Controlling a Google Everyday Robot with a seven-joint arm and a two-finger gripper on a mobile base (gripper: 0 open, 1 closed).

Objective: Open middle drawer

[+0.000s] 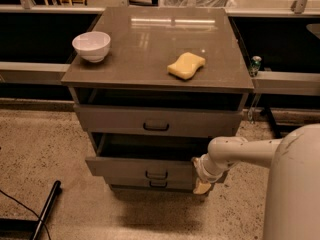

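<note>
The grey cabinet has three drawer fronts. The middle drawer [125, 167] is pulled partway out, showing a dark gap above its front and a small dark handle at centre. The top drawer [120, 119], taller and wider, also sits slightly out. Only a thin strip of the bottom drawer [130, 183] shows beneath the middle one. My gripper [202, 185] is at the right end of the middle drawer's front, low against its corner. The white arm [240, 151] reaches in from the right.
On the cabinet top sit a white bowl [92, 45] at the left and a yellow sponge [186, 65] right of centre. A small can [255, 64] stands on the ledge to the right. A dark pole [46, 209] lies on the speckled floor at lower left.
</note>
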